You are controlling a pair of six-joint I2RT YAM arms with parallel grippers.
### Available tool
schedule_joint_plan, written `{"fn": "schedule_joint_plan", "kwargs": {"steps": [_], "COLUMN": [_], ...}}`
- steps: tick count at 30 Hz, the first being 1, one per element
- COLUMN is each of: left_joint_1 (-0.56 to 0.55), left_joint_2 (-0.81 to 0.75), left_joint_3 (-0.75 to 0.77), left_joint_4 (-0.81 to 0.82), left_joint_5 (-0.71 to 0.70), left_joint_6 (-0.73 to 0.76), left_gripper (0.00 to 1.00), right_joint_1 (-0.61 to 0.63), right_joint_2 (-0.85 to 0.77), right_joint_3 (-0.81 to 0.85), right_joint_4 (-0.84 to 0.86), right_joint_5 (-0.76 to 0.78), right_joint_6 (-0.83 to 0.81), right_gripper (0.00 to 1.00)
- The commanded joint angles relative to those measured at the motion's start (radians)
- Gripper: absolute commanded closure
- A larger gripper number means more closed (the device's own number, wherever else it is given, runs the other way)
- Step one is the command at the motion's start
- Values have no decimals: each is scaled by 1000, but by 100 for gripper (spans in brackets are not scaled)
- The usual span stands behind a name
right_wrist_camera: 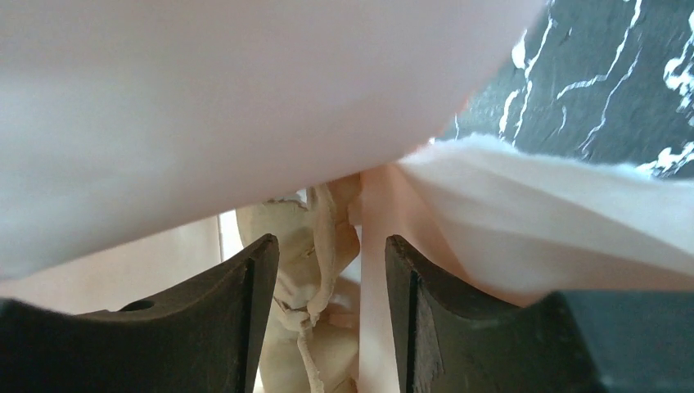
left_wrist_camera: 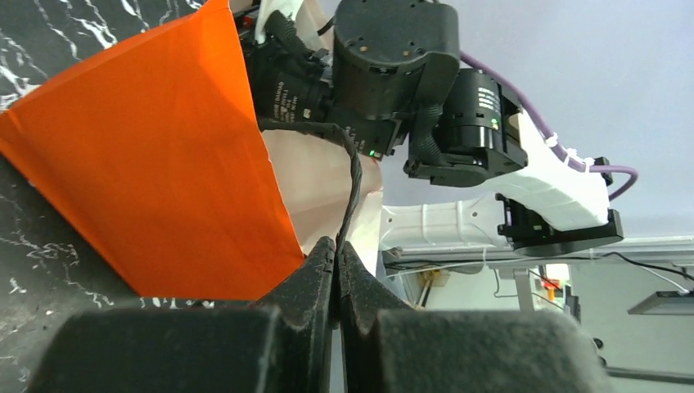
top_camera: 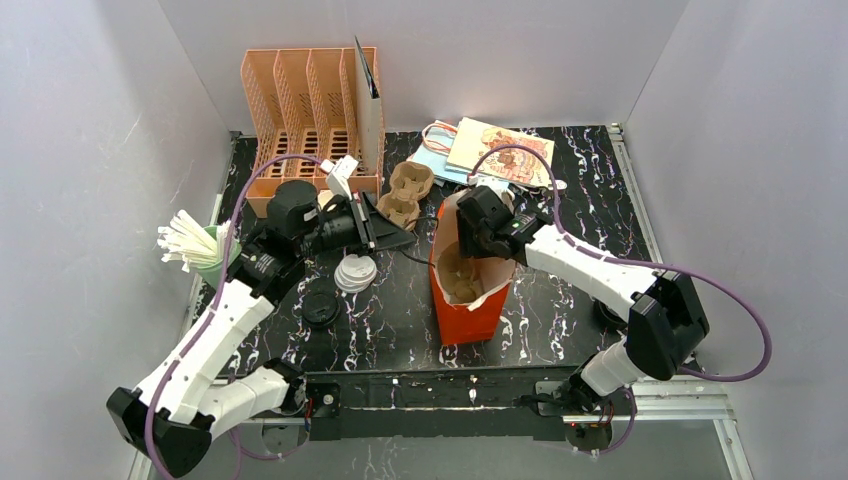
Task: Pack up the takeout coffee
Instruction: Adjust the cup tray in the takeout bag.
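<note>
While the green cup (top_camera: 205, 262) with white sticks stands at the far left edge of the black marble table (top_camera: 560, 300), the left gripper (left_wrist_camera: 335, 250) lies low over the table and points to the right. Its two fingers are pressed together, and the paper bag's dark cord handle is between them. Just in front of it, in the top view, a small stack of white lids (top_camera: 355, 272) lies on the table, with one black lid (top_camera: 320, 308) nearer the arm bases. To the right of these stands the orange paper bag (top_camera: 470, 315), upright and open at the top. The right gripper (right_wrist_camera: 327, 278) is lowered into the mouth of the bag. Its jaws are parted about halfway and do not clamp anything. A tan pulp-like thing (right_wrist_camera: 307, 246) shows in the gap, further down in the bag. I cannot pick out the takeout coffee with certainty; possibly it is among this tan material at the bottom of the bag.
</note>
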Motion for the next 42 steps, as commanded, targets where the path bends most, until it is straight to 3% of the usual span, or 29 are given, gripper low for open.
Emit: {"fn": "schedule_joint_plan", "kwargs": {"steps": [1, 8, 10, 12, 16, 21, 27, 31, 33, 38, 42], "left_joint_1": [-5, -7, -11, -31, -140, -297, -310, -310, -309, -293, -272], "left_joint_2": [-42, 74, 166, 268, 424, 535, 627, 683, 654, 575, 587], "left_joint_3": [30, 311, 463, 631, 919, 1026, 1066, 1126, 1081, 907, 870], "left_joint_4": [-154, -340, -447, -561, -673, -694, -805, -968, -990, -973, -987], "left_joint_5": [-79, -282, -316, -353, -411, -463, -467, -506, -542, -549, -563], "left_joint_6": [57, 87, 96, 101, 64, -38, -79, -104, -127, -185, -180], "left_gripper": [96, 55, 51, 52, 66, 76, 87, 90, 90, 83, 73], "right_joint_1": [-3, 13, 14, 14, 14, 14, 14, 14, 14, 14, 14], "right_joint_2": [-30, -31, -25, -23, -18, -21, -37, -43, -48, -55, -57], "right_joint_3": [66, 128, 141, 146, 148, 138, 111, 104, 97, 86, 82], "right_joint_4": [59, 27, 18, 17, 15, 24, 52, 51, 53, 54, 58], "right_joint_5": [-11, -101, -97, -99, -90, -87, -76, -61, -61, -63, -66], "right_joint_6": [-222, -247, -244, -239, -220, -209, -194, -184, -177, -172, -173], "right_gripper": [41, 42, 42, 42, 42, 42, 41, 41, 41, 41, 41]}}
